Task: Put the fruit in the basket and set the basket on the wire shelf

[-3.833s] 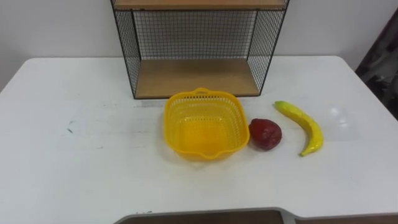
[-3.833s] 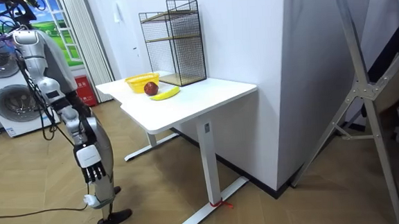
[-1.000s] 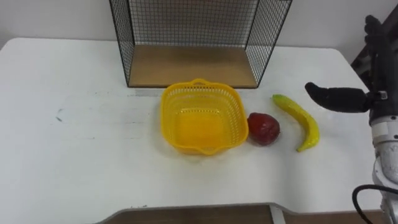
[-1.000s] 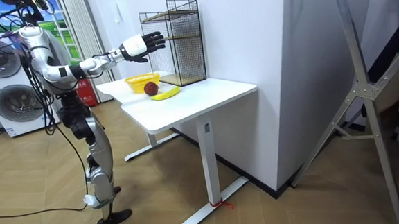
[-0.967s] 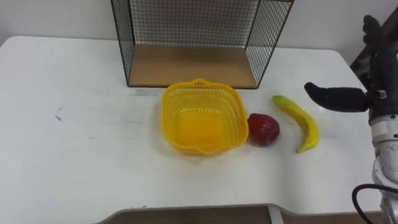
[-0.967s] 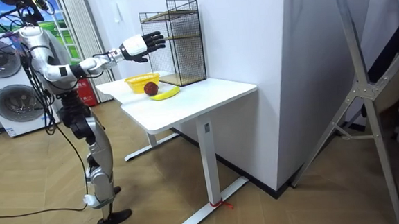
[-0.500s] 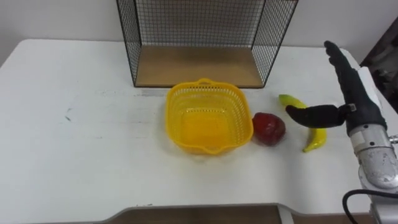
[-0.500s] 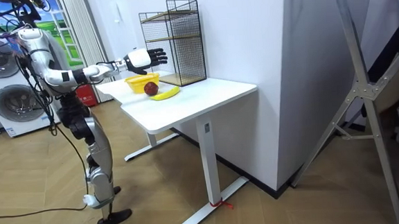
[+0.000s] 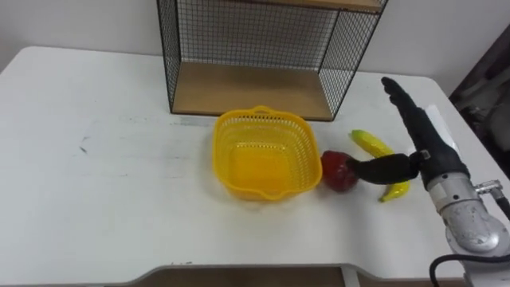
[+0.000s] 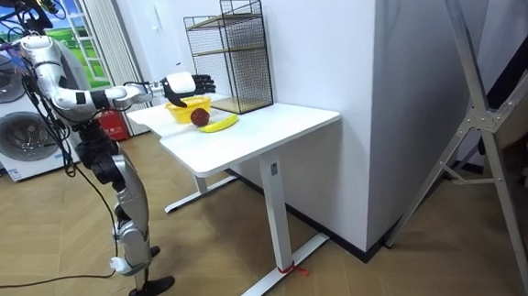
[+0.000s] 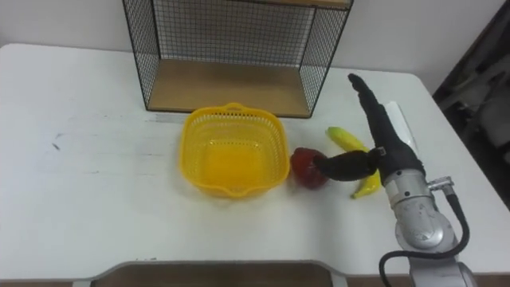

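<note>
The white table [image 9: 96,191] bore the wire shelf [image 9: 255,88], with the yellow basket [image 9: 217,156] just before it. My right hand [image 9: 426,151] hung over the banana [image 9: 368,142] — fingers straight, thumb spread toward the red apple [image 9: 336,171] just beside the basket.

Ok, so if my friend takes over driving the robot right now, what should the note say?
Right hand: open, fingers straight, over the banana, thumb pointing at the red fruit. Whether it touches either cannot be told. It holds nothing.
Things: the yellow basket stands empty on the white table, in front of the wire shelf. The red fruit lies close by the basket's right side, the banana further right.
Done: no fruit is in the basket yet.
Left: put both fruits in the basket, then set the basket on the wire shelf.
</note>
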### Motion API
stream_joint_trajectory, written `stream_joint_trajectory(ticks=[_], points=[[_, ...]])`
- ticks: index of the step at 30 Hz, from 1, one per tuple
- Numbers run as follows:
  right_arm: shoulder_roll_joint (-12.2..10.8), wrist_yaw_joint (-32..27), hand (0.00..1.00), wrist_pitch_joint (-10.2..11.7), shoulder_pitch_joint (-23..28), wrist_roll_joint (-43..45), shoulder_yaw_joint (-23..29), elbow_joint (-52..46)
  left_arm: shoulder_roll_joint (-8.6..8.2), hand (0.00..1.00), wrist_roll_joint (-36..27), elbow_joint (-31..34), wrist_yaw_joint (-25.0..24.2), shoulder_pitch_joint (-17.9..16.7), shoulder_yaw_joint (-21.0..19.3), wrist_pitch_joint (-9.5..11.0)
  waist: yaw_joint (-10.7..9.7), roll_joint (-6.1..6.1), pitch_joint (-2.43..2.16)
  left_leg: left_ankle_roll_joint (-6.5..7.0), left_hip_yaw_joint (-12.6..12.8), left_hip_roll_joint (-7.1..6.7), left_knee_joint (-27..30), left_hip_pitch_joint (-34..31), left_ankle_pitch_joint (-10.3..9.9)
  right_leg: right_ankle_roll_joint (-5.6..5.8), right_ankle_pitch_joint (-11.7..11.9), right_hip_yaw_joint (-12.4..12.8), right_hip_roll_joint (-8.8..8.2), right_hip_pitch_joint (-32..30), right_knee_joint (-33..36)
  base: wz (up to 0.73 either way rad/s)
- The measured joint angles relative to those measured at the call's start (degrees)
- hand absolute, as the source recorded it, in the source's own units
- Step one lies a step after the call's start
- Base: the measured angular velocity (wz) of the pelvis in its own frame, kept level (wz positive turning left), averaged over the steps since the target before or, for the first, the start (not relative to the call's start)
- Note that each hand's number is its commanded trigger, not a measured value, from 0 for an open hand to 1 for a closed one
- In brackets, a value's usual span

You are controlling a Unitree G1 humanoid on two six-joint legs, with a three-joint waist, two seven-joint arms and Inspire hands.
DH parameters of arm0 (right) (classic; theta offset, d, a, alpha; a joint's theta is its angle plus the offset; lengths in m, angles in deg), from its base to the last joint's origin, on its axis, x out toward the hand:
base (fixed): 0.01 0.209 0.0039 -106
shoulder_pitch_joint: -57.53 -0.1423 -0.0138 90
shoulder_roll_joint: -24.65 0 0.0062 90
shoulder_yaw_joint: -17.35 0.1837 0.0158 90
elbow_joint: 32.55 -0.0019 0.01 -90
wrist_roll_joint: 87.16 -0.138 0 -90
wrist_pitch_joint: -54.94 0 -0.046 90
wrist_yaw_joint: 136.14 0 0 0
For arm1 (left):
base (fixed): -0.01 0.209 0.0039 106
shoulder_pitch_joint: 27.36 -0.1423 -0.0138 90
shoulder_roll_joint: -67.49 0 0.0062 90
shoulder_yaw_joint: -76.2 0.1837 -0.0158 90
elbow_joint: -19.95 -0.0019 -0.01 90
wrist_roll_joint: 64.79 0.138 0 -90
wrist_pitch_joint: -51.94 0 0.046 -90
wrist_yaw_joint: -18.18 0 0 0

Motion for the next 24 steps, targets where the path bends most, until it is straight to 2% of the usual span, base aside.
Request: stream_joint_trajectory(ticks=[2,7,10,15,24], points=[[0.0,0.8,0.00,0.0,0.4,1.2,-1.1,0.3,-0.09,0.00,0.0,0.0,-0.1,0.4,0.0,0.0,0.2,0.45,0.17,0.00,0.0,0.01,-0.1,-0.1,0.0,-0.03,0.0,0.0,0.02,-0.4,0.0,0.00],[-0.4,4.0,0.00,-0.1,2.4,3.7,-1.9,0.3,-0.10,0.00,0.0,0.0,-0.3,0.6,0.0,-0.1,1.3,0.72,0.05,0.00,0.1,0.01,-0.1,-0.3,0.0,-0.03,0.0,0.0,0.01,-0.4,0.0,0.00],[-0.6,4.3,0.00,-0.1,2.4,4.9,-2.3,0.3,-0.20,0.00,0.0,0.2,-0.6,0.8,0.1,-0.1,1.3,1.15,-0.19,0.00,0.1,0.01,-0.1,-0.3,0.0,-0.03,0.0,0.0,0.00,-0.4,0.0,0.00],[-0.7,4.8,0.00,-0.1,2.4,7.1,-2.3,0.3,-0.20,0.00,0.0,0.1,-0.7,1.1,0.1,0.0,1.3,1.86,-0.03,0.01,0.1,0.01,0.0,0.0,0.0,-0.03,0.0,0.0,0.00,-0.1,0.0,0.00],[-1.0,4.7,0.00,0.0,2.5,8.4,-2.8,4.8,-0.38,0.00,0.0,-0.1,-0.3,1.1,1.4,-0.1,1.4,1.84,0.06,0.01,0.3,0.01,-0.1,0.0,0.0,-0.02,0.0,0.1,-0.01,-0.1,0.0,0.00]])
